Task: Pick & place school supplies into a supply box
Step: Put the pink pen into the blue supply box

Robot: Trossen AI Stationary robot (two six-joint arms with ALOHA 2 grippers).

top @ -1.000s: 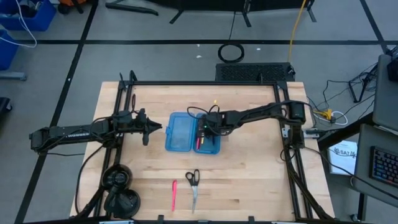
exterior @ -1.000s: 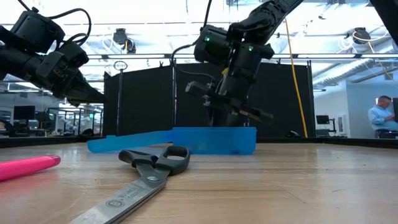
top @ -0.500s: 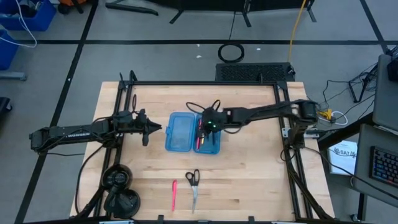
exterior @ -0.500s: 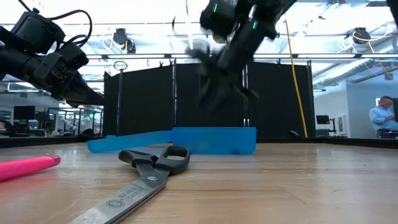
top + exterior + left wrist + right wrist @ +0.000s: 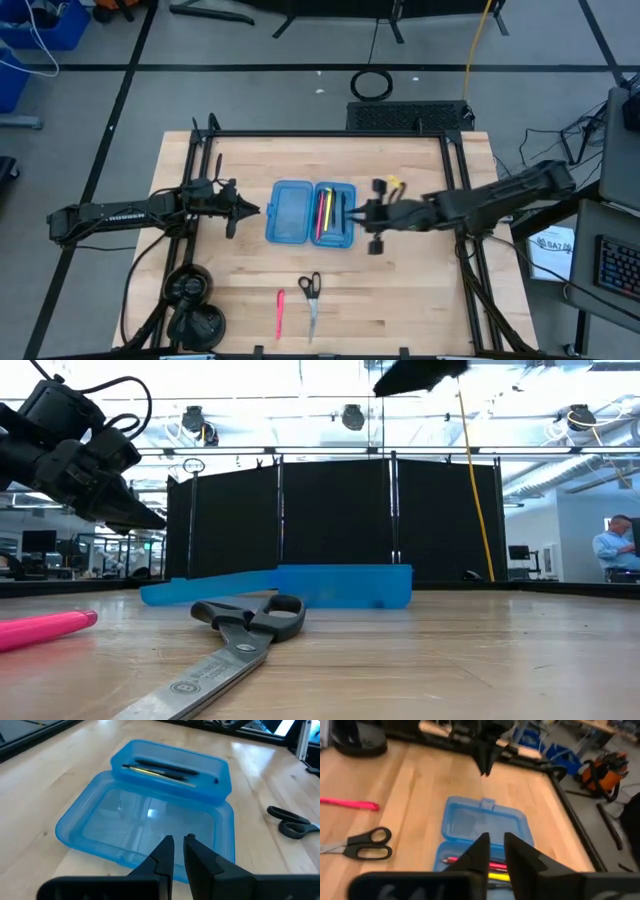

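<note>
The supply box (image 5: 310,212) lies open flat at the table's middle, a translucent blue case. Its right half (image 5: 335,213) holds pink, yellow and dark pens (image 5: 326,212); its left half (image 5: 145,827) holds nothing. Black-handled scissors (image 5: 311,298) and a pink pen (image 5: 280,312) lie near the front edge. My right gripper (image 5: 360,214) hangs shut, raised above the table just right of the box, pointing at it (image 5: 494,840). My left gripper (image 5: 255,209) hovers shut just left of the box (image 5: 178,839), holding nothing.
Black frame rails (image 5: 330,135) border the table. Two round black bases (image 5: 190,305) stand at the near left corner. A small yellow piece (image 5: 392,183) is on my right gripper. In the room behind, a person (image 5: 612,545) sits far off.
My right gripper has risen out of the box's right half and drawn back toward the table's right edge, rolling its wrist as it went. The pens in that half now lie uncovered. The box, scissors and pink pen have stayed put.
</note>
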